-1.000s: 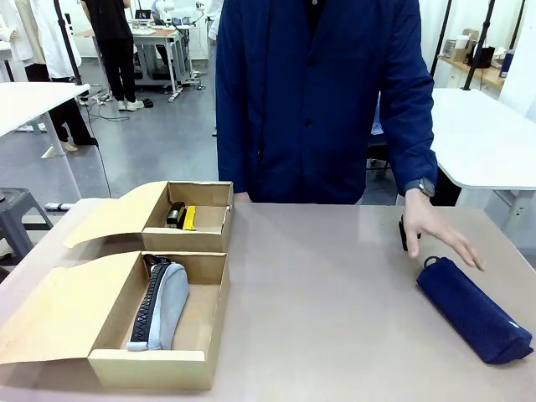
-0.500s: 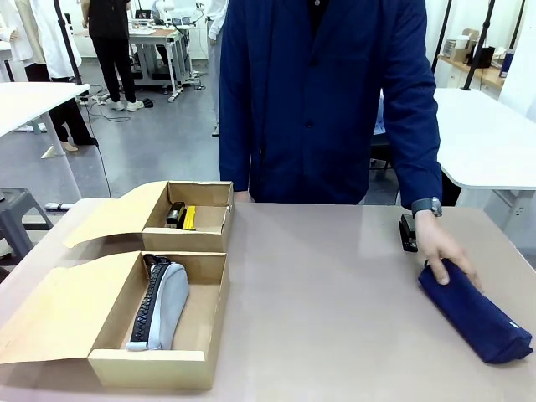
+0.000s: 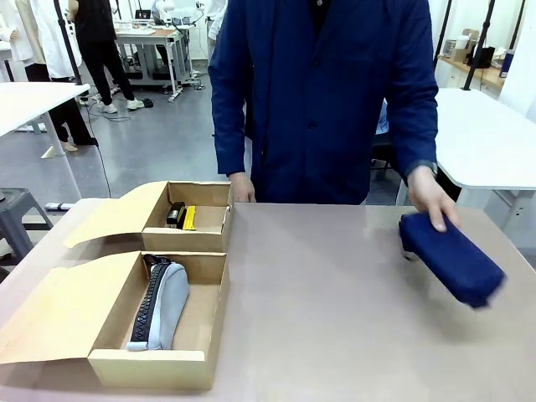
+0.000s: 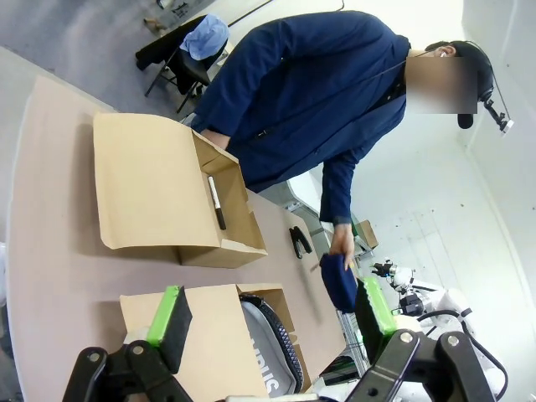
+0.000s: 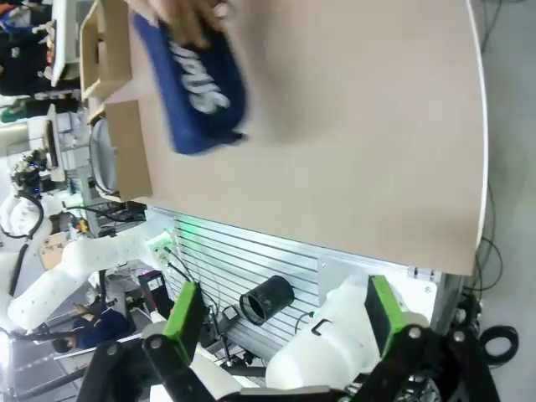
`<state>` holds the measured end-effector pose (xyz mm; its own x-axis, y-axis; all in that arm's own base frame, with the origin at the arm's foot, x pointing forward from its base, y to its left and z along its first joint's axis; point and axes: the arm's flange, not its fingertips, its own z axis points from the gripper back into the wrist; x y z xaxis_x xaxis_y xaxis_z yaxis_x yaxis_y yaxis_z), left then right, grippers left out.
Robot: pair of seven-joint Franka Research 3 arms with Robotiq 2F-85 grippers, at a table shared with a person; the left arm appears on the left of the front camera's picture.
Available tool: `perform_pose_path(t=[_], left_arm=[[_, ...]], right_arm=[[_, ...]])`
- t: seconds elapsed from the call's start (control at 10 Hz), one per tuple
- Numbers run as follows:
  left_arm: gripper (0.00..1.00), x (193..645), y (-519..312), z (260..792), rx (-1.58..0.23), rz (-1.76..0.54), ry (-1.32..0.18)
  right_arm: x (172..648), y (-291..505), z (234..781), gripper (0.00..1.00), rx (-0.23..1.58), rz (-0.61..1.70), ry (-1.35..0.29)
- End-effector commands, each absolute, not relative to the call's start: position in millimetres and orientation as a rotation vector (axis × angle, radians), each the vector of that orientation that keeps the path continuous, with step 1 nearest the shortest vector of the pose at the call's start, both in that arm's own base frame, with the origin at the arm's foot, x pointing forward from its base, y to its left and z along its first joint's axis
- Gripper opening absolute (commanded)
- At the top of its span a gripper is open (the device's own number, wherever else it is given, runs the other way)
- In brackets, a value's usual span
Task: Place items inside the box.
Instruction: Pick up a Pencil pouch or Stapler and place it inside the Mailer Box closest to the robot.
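Two open cardboard boxes stand at the table's left. The near box (image 3: 213, 322) holds a grey pencil pouch (image 3: 159, 306) with a black zipper. In the far box (image 3: 213, 239) lie a black clip-like tool (image 3: 175, 214) and a yellow-and-black utility knife (image 3: 189, 218). The left wrist view also shows a slim pen (image 4: 216, 202) in it. At the right, the person's hand (image 3: 431, 199) holds a navy pouch (image 3: 450, 258) above the table. My left gripper (image 4: 270, 311) hangs open and empty high off to the side of the near box. My right gripper (image 5: 285, 316) is open and empty, off the table's edge.
A small black stapler-like thing (image 4: 298, 241) lies on the table near the person. The box lids (image 3: 50, 314) fold out to the left. The brown tabletop (image 3: 335, 318) stretches bare between the boxes and the navy pouch. Other tables and people stand farther back.
The person's hand closed on the navy pouch and lifted it off the table, up and slightly left. The boxes and their contents have not moved.
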<state>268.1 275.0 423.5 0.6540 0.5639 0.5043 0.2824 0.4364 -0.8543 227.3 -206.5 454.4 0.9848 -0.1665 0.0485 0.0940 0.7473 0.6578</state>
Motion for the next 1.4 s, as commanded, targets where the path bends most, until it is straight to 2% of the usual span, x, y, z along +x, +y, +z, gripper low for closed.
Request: perform_pose_path(t=[0.0, 0.1, 0.2, 0.3, 0.6, 0.8, 1.0, 1.1, 1.2, 1.3], left_arm=[[1.0, 270, 275, 425, -1.154, 0.194, -0.919], [1.0, 270, 275, 425, -1.154, 0.194, -0.919], [1.0, 270, 275, 425, -1.154, 0.194, -0.919], [1.0, 270, 275, 425, -1.154, 0.194, -0.919], [1.0, 270, 275, 425, -1.154, 0.194, -0.919], [1.0, 270, 275, 425, -1.154, 0.194, -0.919], [1.0, 270, 275, 425, -1.154, 0.194, -0.919], [1.0, 270, 275, 425, -1.154, 0.194, -0.919], [1.0, 270, 275, 425, -1.154, 0.194, -0.919], [1.0, 270, 275, 425, -1.154, 0.194, -0.919]], right_arm=[[231, -201, 456, 1.0, 0.683, -0.138, -0.114], [239, -191, 460, 1.0, 0.653, -0.134, -0.112], [254, -171, 469, 1.0, 0.529, -0.236, -0.094], [282, -127, 484, 1.0, 0.426, -0.193, -0.114], [404, 11, 496, 1.0, 0.108, -0.102, 0.008], [462, 76, 487, 1.0, 0.004, -0.151, 0.068], [477, 102, 474, 1.0, -0.047, -0.21, 0.038], [461, 96, 480, 1.0, -0.016, -0.201, -0.052], [475, 109, 458, 1.0, -0.017, -0.165, 0.039], [482, 102, 462, 1.0, -0.019, -0.182, 0.02]])
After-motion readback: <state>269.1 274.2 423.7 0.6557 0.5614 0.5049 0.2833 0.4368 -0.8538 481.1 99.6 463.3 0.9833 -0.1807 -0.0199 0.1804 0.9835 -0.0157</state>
